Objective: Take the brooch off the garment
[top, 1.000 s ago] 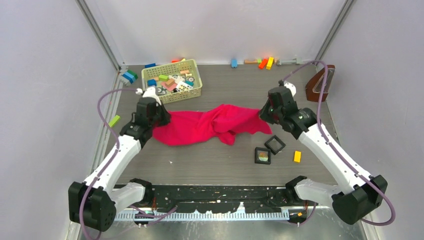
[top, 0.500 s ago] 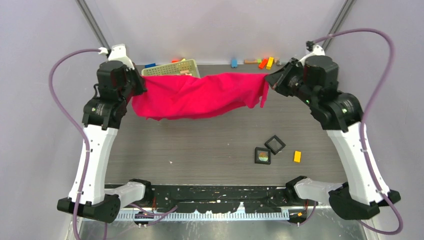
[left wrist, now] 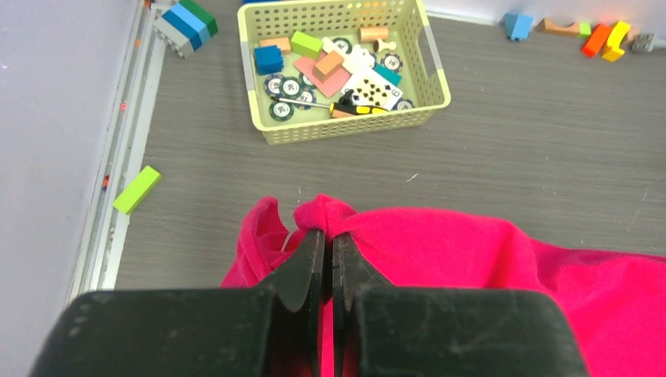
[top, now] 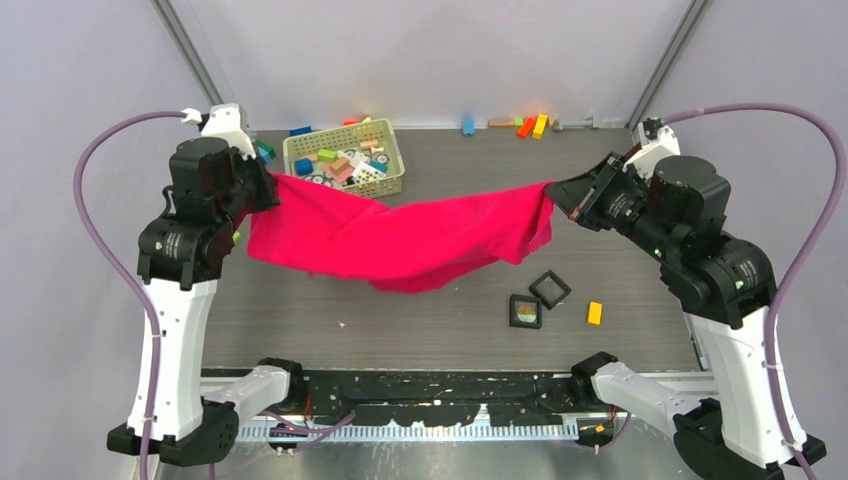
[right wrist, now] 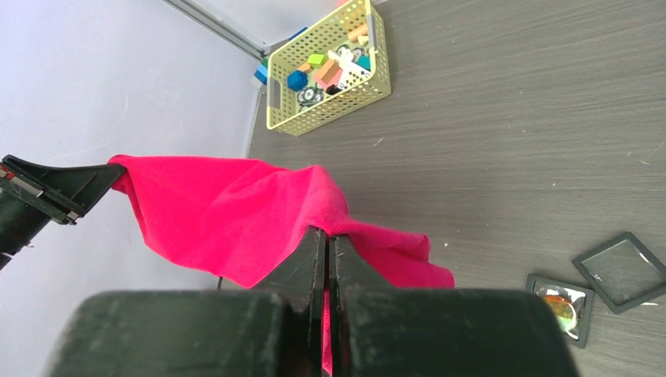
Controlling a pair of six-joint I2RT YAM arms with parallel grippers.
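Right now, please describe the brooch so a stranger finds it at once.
On the table, near the crimson garment's right end, lie two black square trays. The brooch is the round yellowish disc inside the tray nearer the arms; the other tray is empty.

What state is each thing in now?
Garment, lifted, hanging between both grippers, sagging in the middle.
Left gripper, shut on the garment.
Right gripper, shut on the garment.
Brooch, off the garment, lying in a black tray.
Basket, upright, holding blocks.
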